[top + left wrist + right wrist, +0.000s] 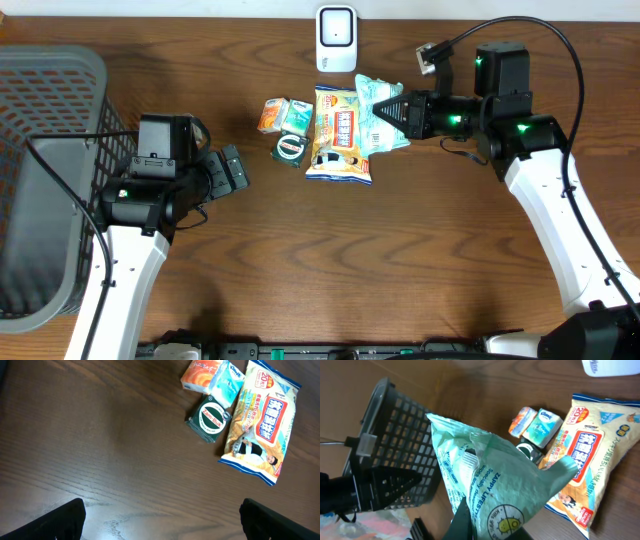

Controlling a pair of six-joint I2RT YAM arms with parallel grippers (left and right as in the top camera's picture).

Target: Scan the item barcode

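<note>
My right gripper (392, 110) is shut on a pale green wipes packet (378, 110), held off the table just below the white barcode scanner (336, 39). In the right wrist view the green packet (492, 485) fills the centre, pinched between my fingers (465, 520) at the bottom edge. No barcode shows on its visible face. My left gripper (232, 172) is open over bare wood at the left. Its fingertips (60, 522) stand wide apart with nothing between them.
On the table lie a yellow-and-blue snack bag (340, 135), a dark green round-labelled tin (290, 150), an orange packet (271, 114) and a small tissue pack (298, 116). A grey plastic basket (45, 180) stands at the far left edge.
</note>
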